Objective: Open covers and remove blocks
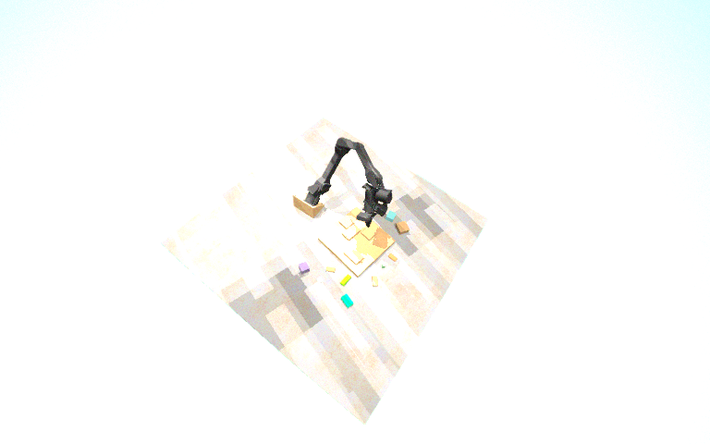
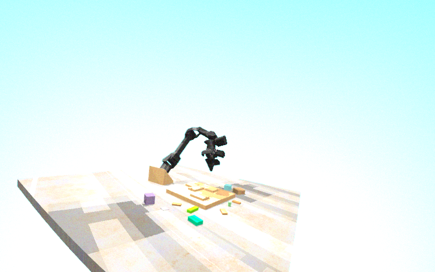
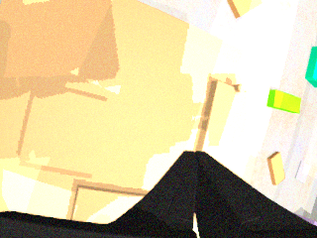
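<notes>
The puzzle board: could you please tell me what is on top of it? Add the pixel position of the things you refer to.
Several flat, pale covers lie on the board (image 1: 373, 250) (image 2: 221, 199) (image 3: 149, 129). Whatever is beneath them is hidden, so I cannot tell whether blocks are there.

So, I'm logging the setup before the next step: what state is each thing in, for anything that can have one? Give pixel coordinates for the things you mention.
Jaws (image 1: 368, 223) (image 2: 210, 170): shut, nothing between them, raised above the board.
Arm (image 1: 330, 166) (image 2: 181, 148): bent, reaching over the board.
Puzzle board (image 1: 357, 274) (image 2: 205, 207): lying flat on the table.
Covers: on the board; open or closed, I cannot tell.
Lime block (image 1: 345, 279) (image 2: 192, 209) (image 3: 284, 101): lying on the table, off the board.
</notes>
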You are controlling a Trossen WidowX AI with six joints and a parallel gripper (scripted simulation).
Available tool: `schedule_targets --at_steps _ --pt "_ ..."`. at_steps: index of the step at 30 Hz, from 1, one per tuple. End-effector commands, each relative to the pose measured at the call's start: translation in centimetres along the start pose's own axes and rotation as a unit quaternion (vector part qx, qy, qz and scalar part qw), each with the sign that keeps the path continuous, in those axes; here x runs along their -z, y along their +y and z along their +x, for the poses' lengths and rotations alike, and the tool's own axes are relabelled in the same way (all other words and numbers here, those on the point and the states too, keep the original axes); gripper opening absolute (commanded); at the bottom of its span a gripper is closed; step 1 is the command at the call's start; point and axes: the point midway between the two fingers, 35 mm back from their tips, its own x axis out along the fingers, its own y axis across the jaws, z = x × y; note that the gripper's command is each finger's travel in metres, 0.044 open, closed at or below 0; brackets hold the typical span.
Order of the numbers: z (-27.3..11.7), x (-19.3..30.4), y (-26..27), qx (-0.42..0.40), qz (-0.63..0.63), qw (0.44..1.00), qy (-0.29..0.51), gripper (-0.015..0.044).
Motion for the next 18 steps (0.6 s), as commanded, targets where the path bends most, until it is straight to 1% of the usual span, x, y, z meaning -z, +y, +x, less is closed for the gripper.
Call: schedule_targets --at_steps 1,7,14,18 --pt "1.0 1.1 1.3 -0.051 0.024 0.998 0.041 0.0000" --pt "2.0 2.8 3.2 -0.120 0.065 0.986 0.099 0.0000" --pt "2.5 4.3 5.5 -0.199 0.123 0.958 0.165 0.0000" --pt "2.5 4.6 5.9 -0.214 0.136 0.951 0.178 0.0000"
